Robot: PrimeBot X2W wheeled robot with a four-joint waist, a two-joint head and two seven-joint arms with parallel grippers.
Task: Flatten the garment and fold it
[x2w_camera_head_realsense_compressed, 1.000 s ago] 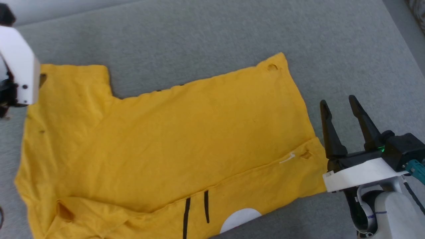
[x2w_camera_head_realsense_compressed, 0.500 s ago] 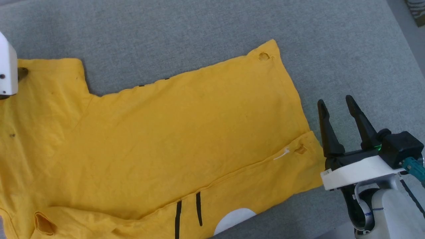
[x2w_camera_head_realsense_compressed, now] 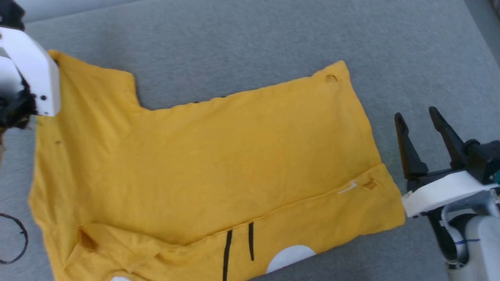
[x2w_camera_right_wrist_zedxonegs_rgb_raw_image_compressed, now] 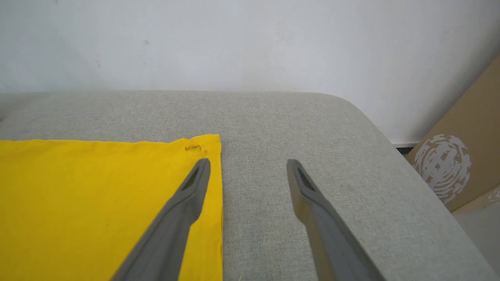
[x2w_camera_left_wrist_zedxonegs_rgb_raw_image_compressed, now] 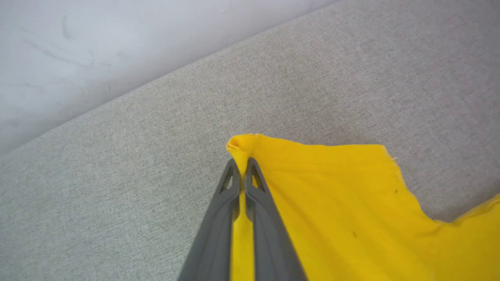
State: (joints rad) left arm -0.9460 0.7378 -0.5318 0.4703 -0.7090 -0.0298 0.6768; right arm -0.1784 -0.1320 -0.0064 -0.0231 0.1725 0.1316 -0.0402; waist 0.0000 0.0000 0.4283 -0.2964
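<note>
Head view — garment [x2w_camera_head_realsense_compressed: 218, 164] cut off at bottom edge; left fingers [x2w_camera_left_wrist_zedxonegs_rgb_raw_image_compressed: 219, 228] tight on its corner — right fingers [x2w_camera_right_wrist_zedxonegs_rgb_raw_image_compressed: 172, 222] apart.

Illumination bright, even and diffuse. The mustard-yellow cotton T-shirt [x2w_camera_head_realsense_compressed: 218, 164] casts only a thin, soft shadow along its edges. Head view slightly soft overall; the white arm housing [x2w_camera_head_realsense_compressed: 33, 74] left of the shirt is smeared by blur. Both wrist views sharp.

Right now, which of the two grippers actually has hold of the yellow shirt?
The left gripper: it is shut on a sleeve corner of the garment. The right gripper hangs open near the hem, gripping nothing.
</note>
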